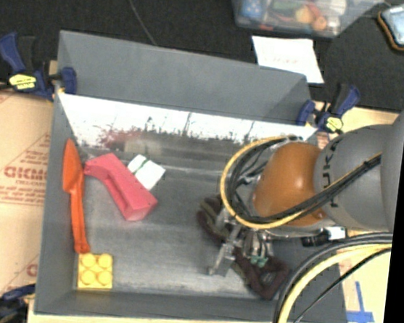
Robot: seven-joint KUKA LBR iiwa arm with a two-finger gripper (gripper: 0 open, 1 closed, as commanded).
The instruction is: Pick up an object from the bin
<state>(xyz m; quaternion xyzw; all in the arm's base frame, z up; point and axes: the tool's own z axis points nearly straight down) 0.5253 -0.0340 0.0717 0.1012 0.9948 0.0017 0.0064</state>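
Claw (226, 259) low over grey bin (169, 252) floor, right side; opening unclear.

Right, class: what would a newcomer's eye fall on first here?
The arm's round orange cover over the bin's right side, its tool beside a dark brown lumpy thing. Then the bright pink L-shaped plastic piece left of centre and the yellow studded plastic brick in the lower-left corner.

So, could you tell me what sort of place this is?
Probably a robotics lab's grasping station: a grey metal bin holding loose toys like a yellow brick, and a cabled robot arm reaching in.
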